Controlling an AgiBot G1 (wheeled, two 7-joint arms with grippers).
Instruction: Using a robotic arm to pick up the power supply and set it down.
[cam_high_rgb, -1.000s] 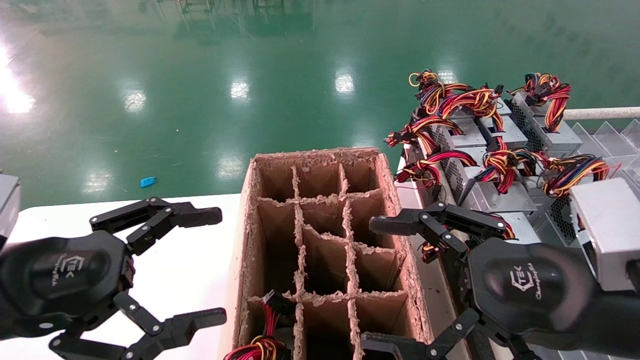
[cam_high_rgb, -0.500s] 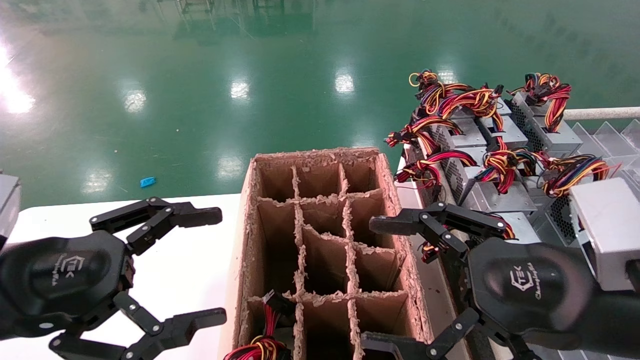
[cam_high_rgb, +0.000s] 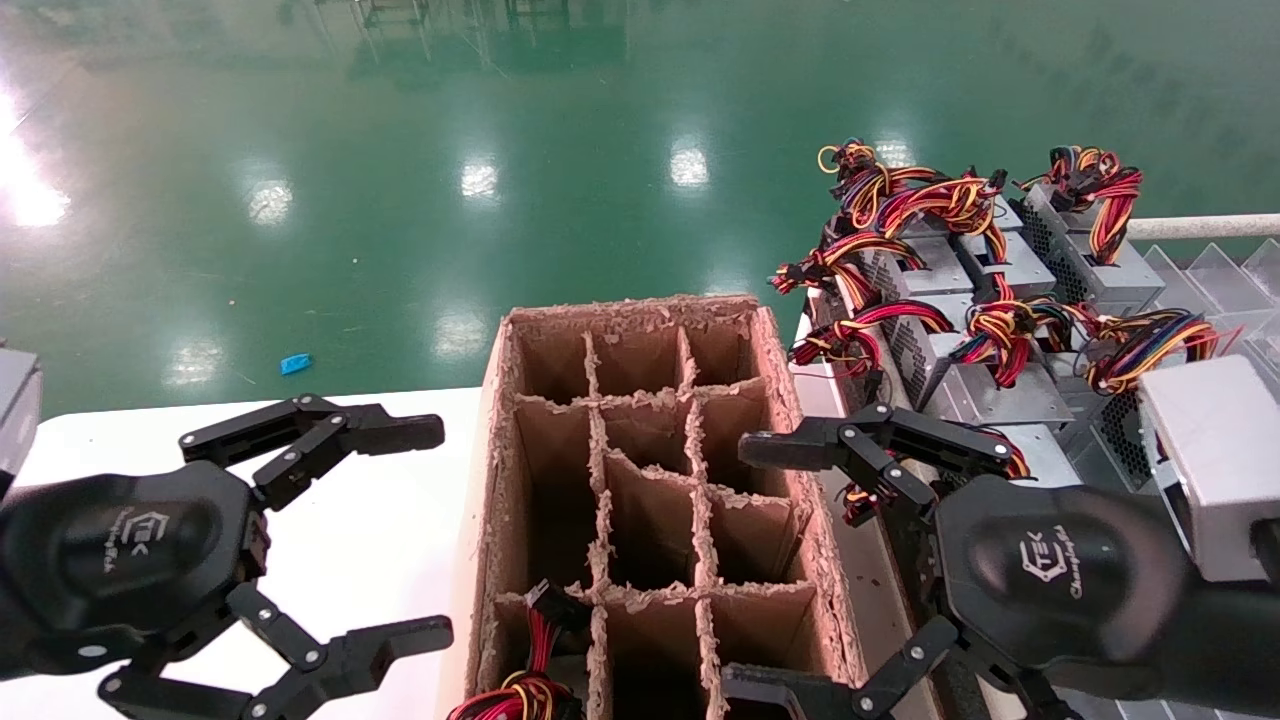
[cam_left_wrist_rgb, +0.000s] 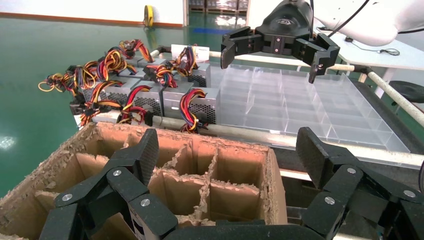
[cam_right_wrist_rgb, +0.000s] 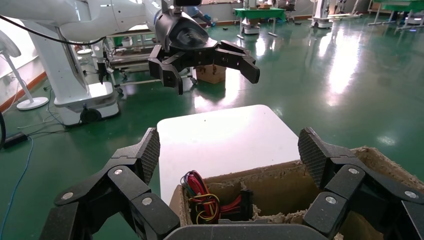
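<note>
Head view: the right gripper (cam_high_rgb: 760, 570) hangs with its fingers spread wide and nothing between them, over the right-hand edge of the divided cardboard box (cam_high_rgb: 500, 480). The left gripper (cam_high_rgb: 430, 530) is likewise wide apart and holding nothing, above the white table (cam_high_rgb: 400, 540) just left of the box. Grey power supply units (cam_high_rgb: 985, 395) with red, yellow and orange wire bundles stand packed together on the far right, beyond the right gripper and apart from it; which one is the task's unit cannot be told. One nearest-left compartment of the box contains a red-yellow wire bundle (cam_high_rgb: 525, 690). Left wrist view shows clear plastic divider trays (cam_left_wrist_rgb: 300, 107) beside the units.
</note>
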